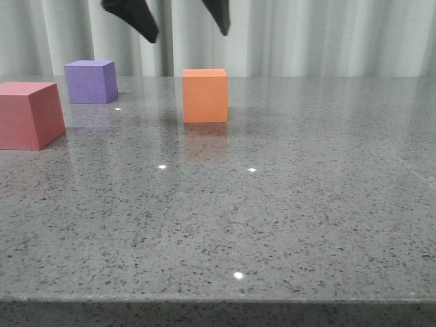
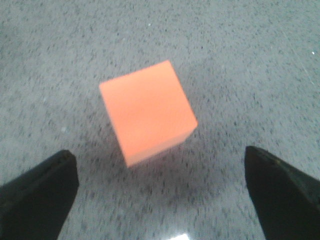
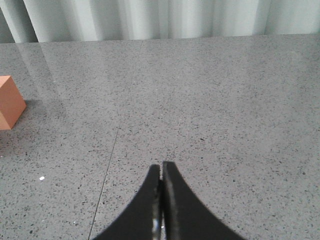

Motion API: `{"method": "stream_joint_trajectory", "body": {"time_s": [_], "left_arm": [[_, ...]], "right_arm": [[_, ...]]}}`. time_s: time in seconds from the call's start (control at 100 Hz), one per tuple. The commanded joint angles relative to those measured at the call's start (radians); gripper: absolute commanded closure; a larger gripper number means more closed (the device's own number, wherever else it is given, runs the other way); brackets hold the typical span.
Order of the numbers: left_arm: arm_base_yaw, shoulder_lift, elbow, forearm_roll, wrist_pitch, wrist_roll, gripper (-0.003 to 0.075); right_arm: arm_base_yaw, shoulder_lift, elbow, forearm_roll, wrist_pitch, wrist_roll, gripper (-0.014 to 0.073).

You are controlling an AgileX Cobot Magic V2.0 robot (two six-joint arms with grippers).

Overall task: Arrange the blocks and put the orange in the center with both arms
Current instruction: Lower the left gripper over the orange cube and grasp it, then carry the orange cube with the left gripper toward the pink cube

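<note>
Three cubes sit on the tabletop: one orange cube, one purple cube at the far left, and one pink-red cube at the near left. Two end effectors show: the left end effector and the right end effector.

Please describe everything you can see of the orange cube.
The orange cube is plain, matte and foam-like, with smooth unmarked faces. It stands flat on the grey speckled table, right of the purple cube, touching nothing else. The left gripper hangs above it with jaws wide apart, not touching it.
</note>
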State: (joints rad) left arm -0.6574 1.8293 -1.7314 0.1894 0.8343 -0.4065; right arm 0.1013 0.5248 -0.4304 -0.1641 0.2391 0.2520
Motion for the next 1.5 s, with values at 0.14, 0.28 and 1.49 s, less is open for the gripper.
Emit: {"method": "stream_joint_trajectory", "body": {"time_s": [0.14, 0.28, 1.49], "left_arm": [[-0.039, 0.077, -0.218, 0.110, 0.040, -0.061, 0.0093], [-0.037, 0.111, -0.255, 0.131, 0.048, -0.070, 0.0093], [-0.026, 0.224, -0.257, 0.193, 0.041, -0.133, 0.0452]], "right_arm": [[-0.006, 0.000, -0.027, -0.016, -0.074, -0.003, 0.0662], [-0.006, 0.000, -0.027, -0.016, -0.074, -0.003, 0.0662], [-0.006, 0.000, -0.027, -0.016, -0.074, -0.003, 0.0662]]}}
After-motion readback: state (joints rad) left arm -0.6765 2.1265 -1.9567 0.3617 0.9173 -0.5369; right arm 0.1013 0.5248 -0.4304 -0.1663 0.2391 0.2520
